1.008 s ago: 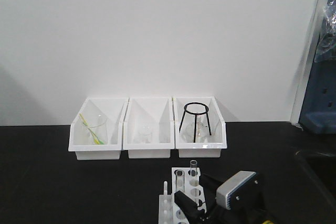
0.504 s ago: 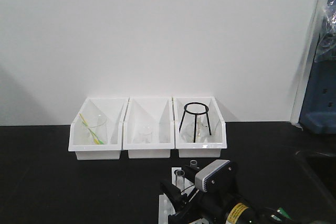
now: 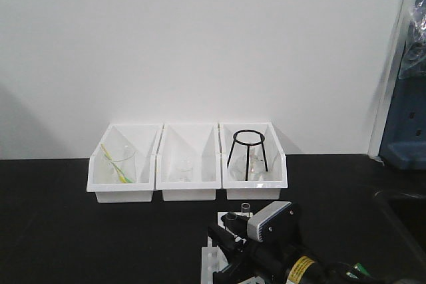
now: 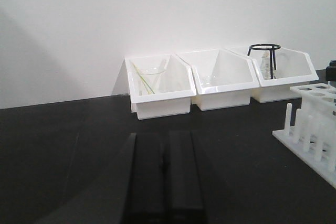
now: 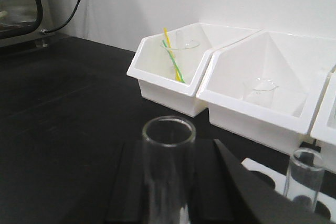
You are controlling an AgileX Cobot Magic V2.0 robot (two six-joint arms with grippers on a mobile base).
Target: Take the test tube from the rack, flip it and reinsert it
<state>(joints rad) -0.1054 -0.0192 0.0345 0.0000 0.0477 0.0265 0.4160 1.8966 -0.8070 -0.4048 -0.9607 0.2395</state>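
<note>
The white rack (image 3: 212, 259) stands at the front edge of the black table, with two clear tubes upright in it. My right gripper (image 3: 226, 228) has its fingers against both sides of the nearer test tube (image 3: 228, 220), which still stands in the rack. In the right wrist view the test tube (image 5: 169, 135) fills the gap between the fingers (image 5: 134, 182), and the second tube (image 5: 307, 174) stands to the right. My left gripper (image 4: 164, 136) is shut and empty, low over the table left of the rack (image 4: 310, 124).
Three white bins (image 3: 188, 194) line the back wall. The left one holds a beaker with coloured sticks (image 3: 120, 164), the middle one a small beaker (image 3: 184, 169), the right one a black tripod stand (image 3: 247, 154). A blue object (image 3: 406, 124) is at the right edge.
My right gripper has swung left from beside the rack to the nearer tube, and its fingers have come in around it. The left gripper's earlier position is not shown.
</note>
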